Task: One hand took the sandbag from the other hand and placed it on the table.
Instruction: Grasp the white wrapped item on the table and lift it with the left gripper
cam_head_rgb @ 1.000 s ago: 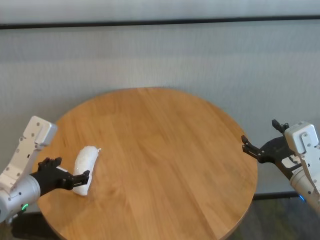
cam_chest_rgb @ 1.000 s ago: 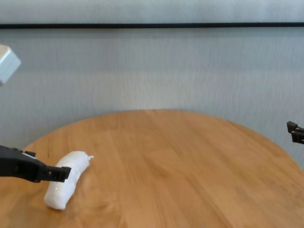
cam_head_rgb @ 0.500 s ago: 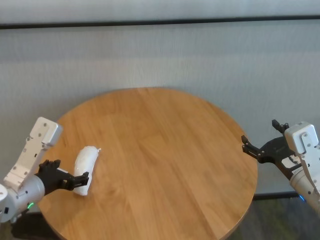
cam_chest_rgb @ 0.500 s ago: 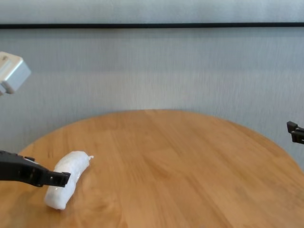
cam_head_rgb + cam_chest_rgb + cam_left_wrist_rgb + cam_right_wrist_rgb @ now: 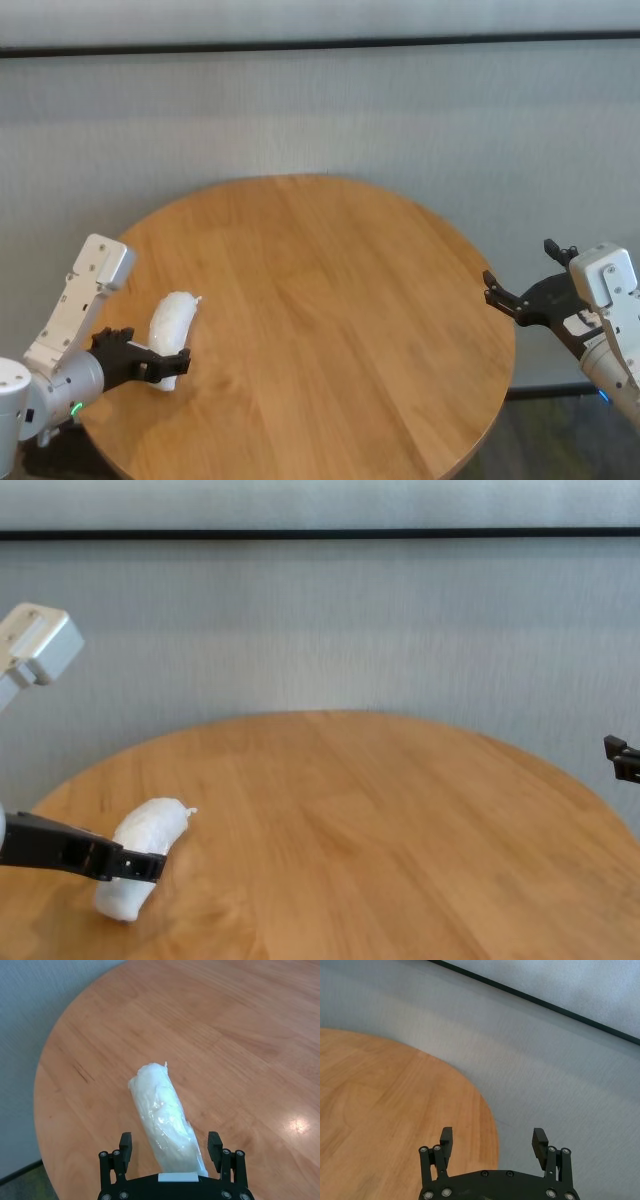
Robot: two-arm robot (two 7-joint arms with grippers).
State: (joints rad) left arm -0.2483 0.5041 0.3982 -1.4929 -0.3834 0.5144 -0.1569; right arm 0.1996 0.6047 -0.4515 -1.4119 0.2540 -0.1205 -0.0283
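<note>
No readable text or labels

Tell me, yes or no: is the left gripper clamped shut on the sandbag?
No. The left gripper stands open, its fingers either side of the sandbag, which lies on the table.

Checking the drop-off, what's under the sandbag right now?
The sandbag lies on the bare wooden table; nothing else shows beneath it. Its near end sits between the open left pincer's fingers, whose body hides that tip.
</note>
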